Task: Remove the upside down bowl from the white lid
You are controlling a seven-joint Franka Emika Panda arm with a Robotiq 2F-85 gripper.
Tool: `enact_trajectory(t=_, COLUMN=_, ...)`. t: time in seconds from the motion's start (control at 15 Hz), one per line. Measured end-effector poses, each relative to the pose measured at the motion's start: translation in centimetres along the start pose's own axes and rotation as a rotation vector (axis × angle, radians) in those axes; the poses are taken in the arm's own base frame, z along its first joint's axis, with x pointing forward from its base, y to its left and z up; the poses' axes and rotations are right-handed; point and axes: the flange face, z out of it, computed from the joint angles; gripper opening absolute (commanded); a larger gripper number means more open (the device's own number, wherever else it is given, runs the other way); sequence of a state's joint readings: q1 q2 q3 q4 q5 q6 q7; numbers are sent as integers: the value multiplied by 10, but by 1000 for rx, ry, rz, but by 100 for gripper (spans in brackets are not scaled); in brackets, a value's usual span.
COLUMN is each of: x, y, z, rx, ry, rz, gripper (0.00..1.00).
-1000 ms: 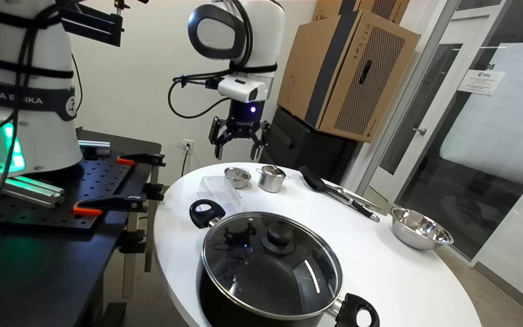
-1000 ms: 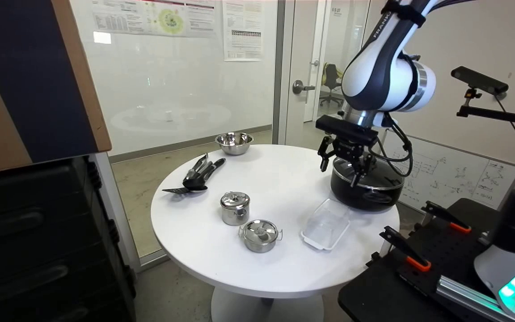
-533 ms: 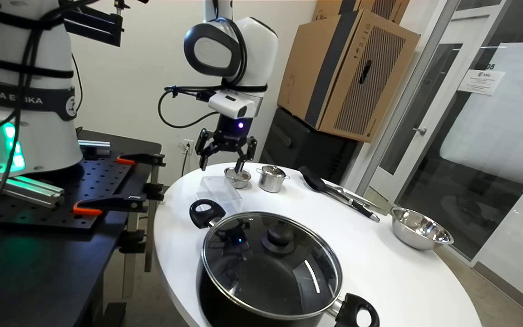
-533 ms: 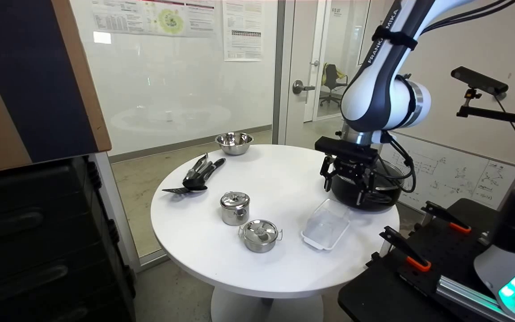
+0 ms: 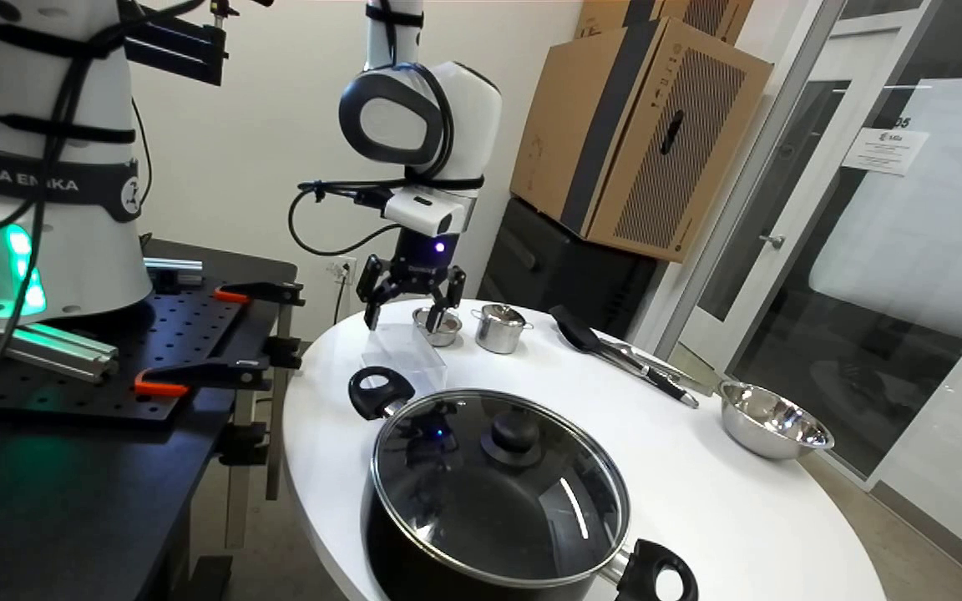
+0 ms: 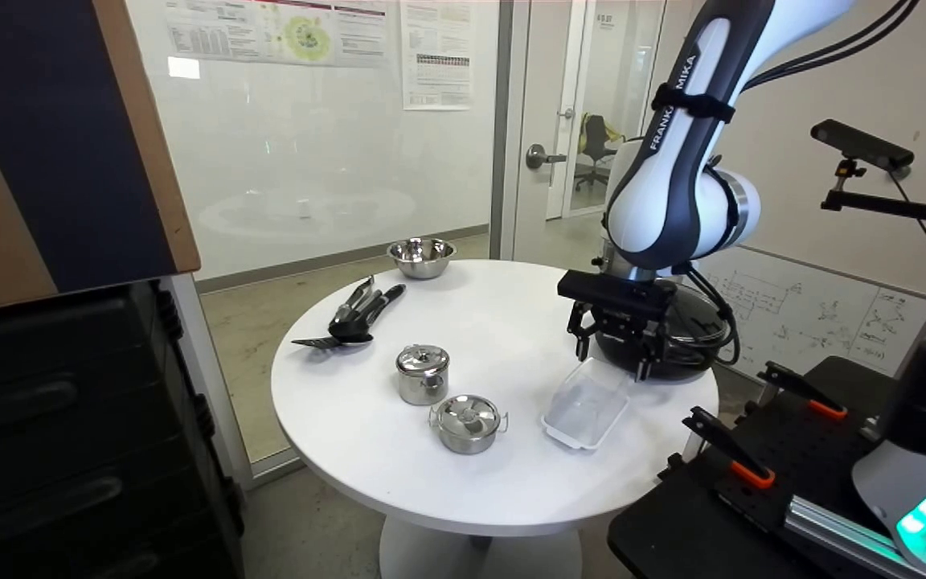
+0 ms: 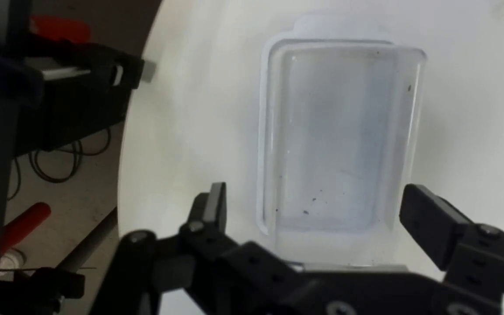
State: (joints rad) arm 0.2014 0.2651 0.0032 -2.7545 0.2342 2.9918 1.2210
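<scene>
Gripper (image 5: 402,324) points down above the table (image 6: 495,318), set wide, with its fingers (image 7: 427,223) well apart. In the wrist view they come in on either side of one end of the clear bowl (image 7: 335,131) (a rectangular, see-through one). A strip of table shows between one finger and the bowl; the other finger overlaps the bowl's edge in that view, and I cannot tell whether it touches.

The clear bowl sits upside down on the white lid (image 7: 262,131), whose edge shows along one long side of it. Dark specks show on the bowl, most of them toward the end nearer the fingers; whether they lie inside or on the outer face I cannot tell.

Just beside the clear bowl stands the black pot (image 5: 406,561), covered by a glass lid (image 5: 498,509). Its dark inside shows through the glass (along with a reflection of the gripper and a bright streak).

In both exterior views the tall pot (image 6: 423,386) stands just beside the pan (image 6: 468,426). Each has its steel cover on, so the contents are hidden. Farther off, the steel bowl (image 6: 421,259) stands upright near the table's edge, light glinting on its inner wall. Utensils (image 6: 358,314) lie between it and the tall pot.
</scene>
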Motion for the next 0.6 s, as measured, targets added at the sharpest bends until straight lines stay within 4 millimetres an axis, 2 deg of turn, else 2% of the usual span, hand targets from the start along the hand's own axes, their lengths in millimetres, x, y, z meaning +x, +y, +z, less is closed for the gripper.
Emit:
enact_trajectory(t=0.27, x=7, y=-14, z=11, rx=7, ry=40, rz=-16, gripper=100)
enact_trajectory(t=0.6, x=3, y=-28, z=23, rx=-3, ry=62, rz=-40, gripper=100)
